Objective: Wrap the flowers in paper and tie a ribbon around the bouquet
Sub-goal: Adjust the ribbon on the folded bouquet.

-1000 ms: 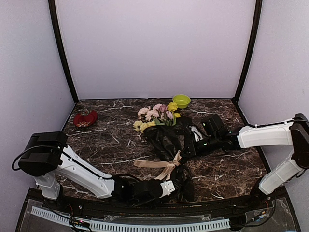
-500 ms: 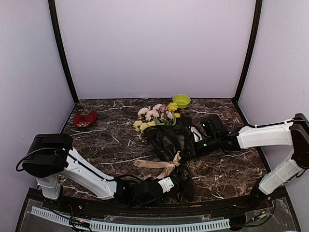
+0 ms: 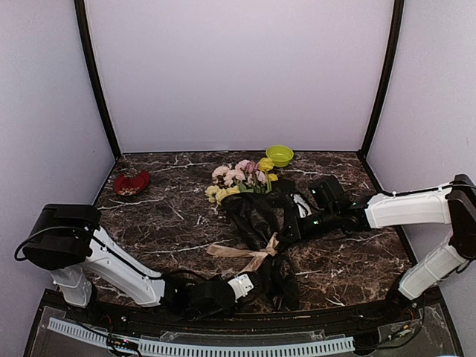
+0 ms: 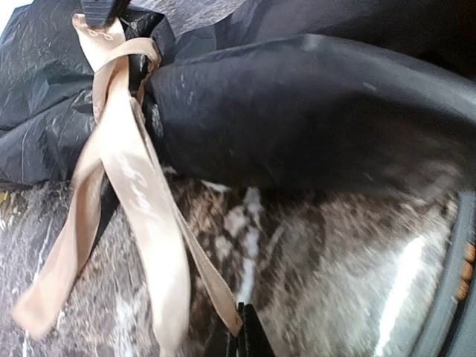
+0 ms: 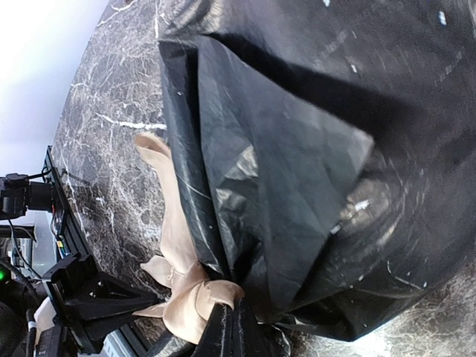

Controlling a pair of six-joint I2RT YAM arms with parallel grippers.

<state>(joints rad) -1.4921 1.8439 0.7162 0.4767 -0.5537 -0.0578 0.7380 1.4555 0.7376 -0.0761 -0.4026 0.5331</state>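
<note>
The bouquet lies mid-table: pink and yellow flowers (image 3: 242, 177) stick out of a black crinkly paper (image 3: 256, 214) cone pointing toward me. A beige ribbon (image 3: 248, 255) is wound round the narrowed part, its tails trailing left. My left gripper (image 3: 251, 278) sits low by the cone's tail; in its wrist view the left gripper (image 4: 242, 333) is shut on one end of the ribbon (image 4: 137, 190), below the paper (image 4: 297, 111). The right gripper (image 3: 285, 236) reaches in from the right. In its own view the right gripper (image 5: 235, 327) is shut on the ribbon (image 5: 182, 294) at the knot, against the paper (image 5: 297, 149).
A green bowl (image 3: 280, 155) stands at the back of the table, right of the flowers. A red dish (image 3: 132, 183) sits at the back left. The table's front edge (image 3: 223, 316) runs just in front of my left gripper.
My left gripper has closed on the ribbon end and drawn back a little to the left. The right arm and the bouquet have stayed put.
</note>
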